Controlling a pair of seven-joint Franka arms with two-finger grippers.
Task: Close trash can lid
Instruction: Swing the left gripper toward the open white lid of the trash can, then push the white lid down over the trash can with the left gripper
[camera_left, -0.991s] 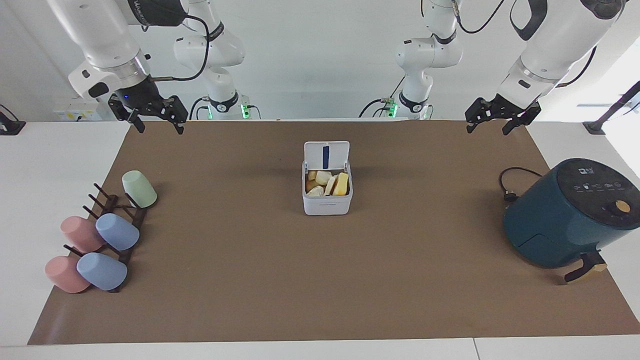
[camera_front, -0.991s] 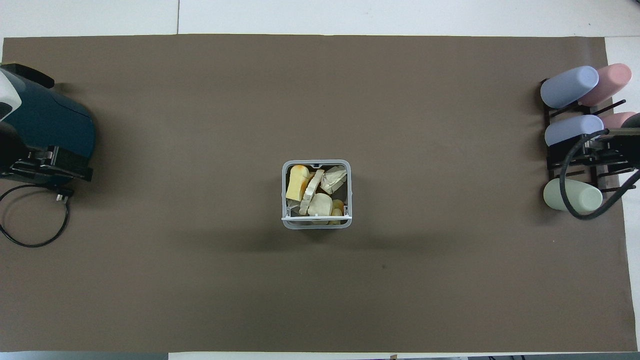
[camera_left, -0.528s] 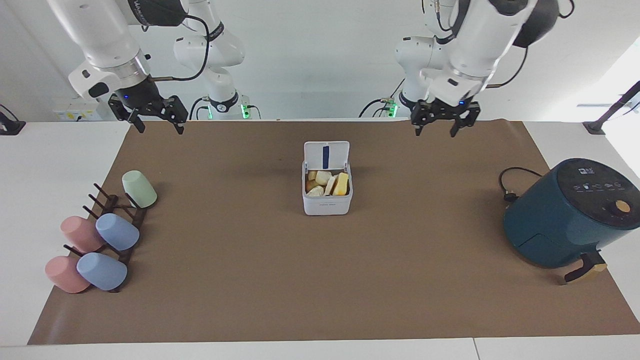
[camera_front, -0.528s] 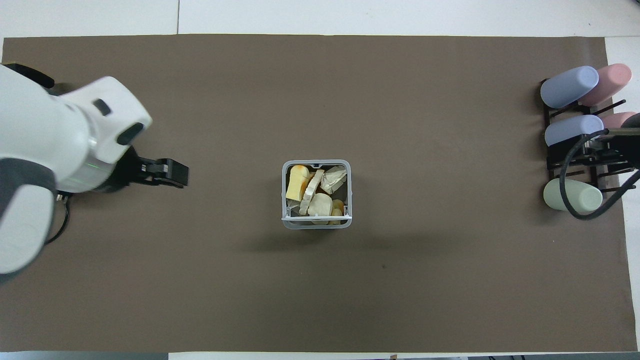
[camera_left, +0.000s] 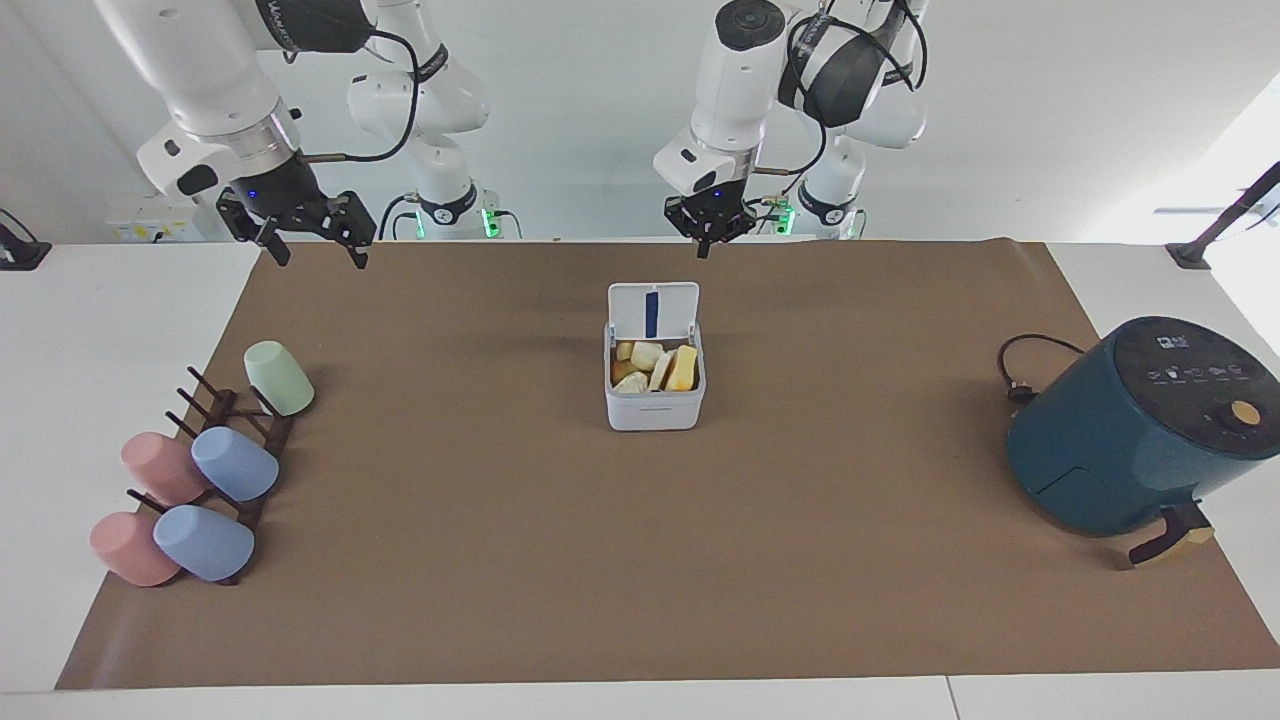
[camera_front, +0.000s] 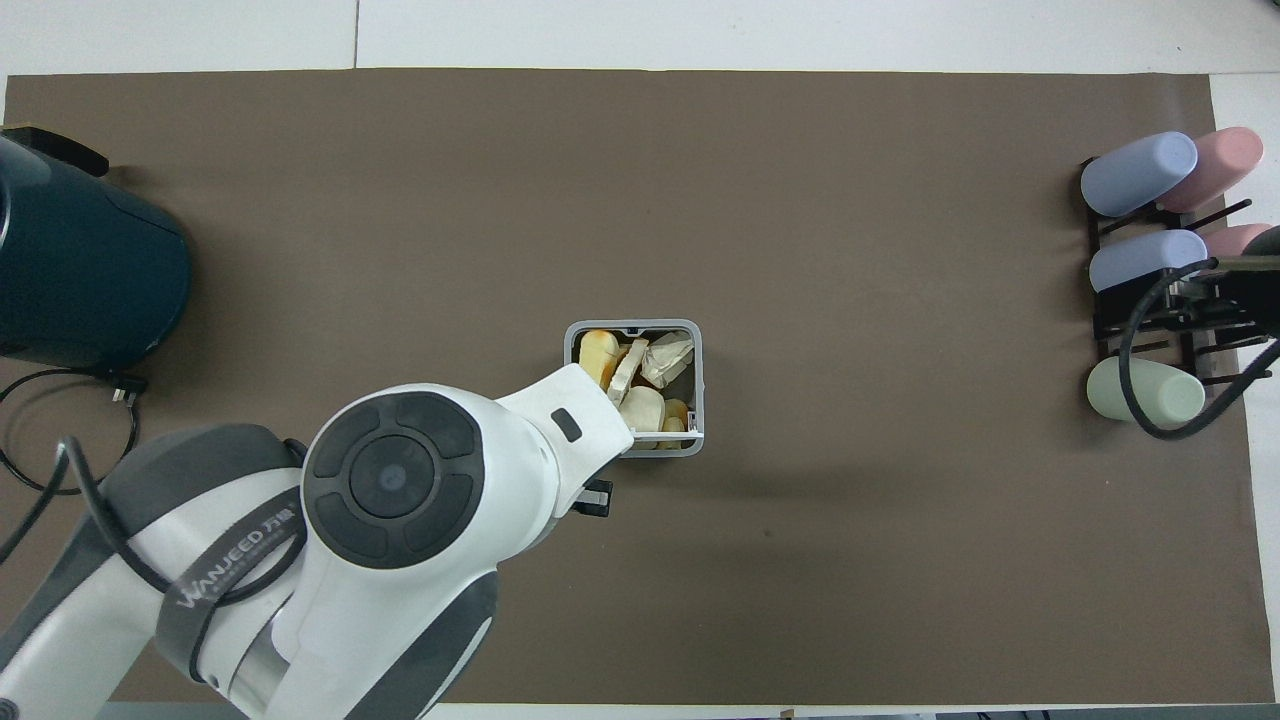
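The trash can (camera_left: 655, 402) is a small white cube on the middle of the brown mat, holding bread-like scraps. Its lid (camera_left: 652, 308) stands upright on the edge nearer to the robots, blue stripe showing. My left gripper (camera_left: 708, 240) hangs over the mat just on the robots' side of the trash can, above the lid and apart from it. In the overhead view the left arm covers a corner of the trash can (camera_front: 690, 345). My right gripper (camera_left: 318, 252) is open and empty and waits by the cup rack at the right arm's end.
A big dark teal air fryer (camera_left: 1130, 430) with a black cord (camera_left: 1020, 372) stands at the left arm's end. A dark rack with several pastel cups (camera_left: 215, 470) lies at the right arm's end.
My left arm has swung from the air fryer's end toward the middle and its gripper now hangs by the lid. The right arm and the trash can have not moved.
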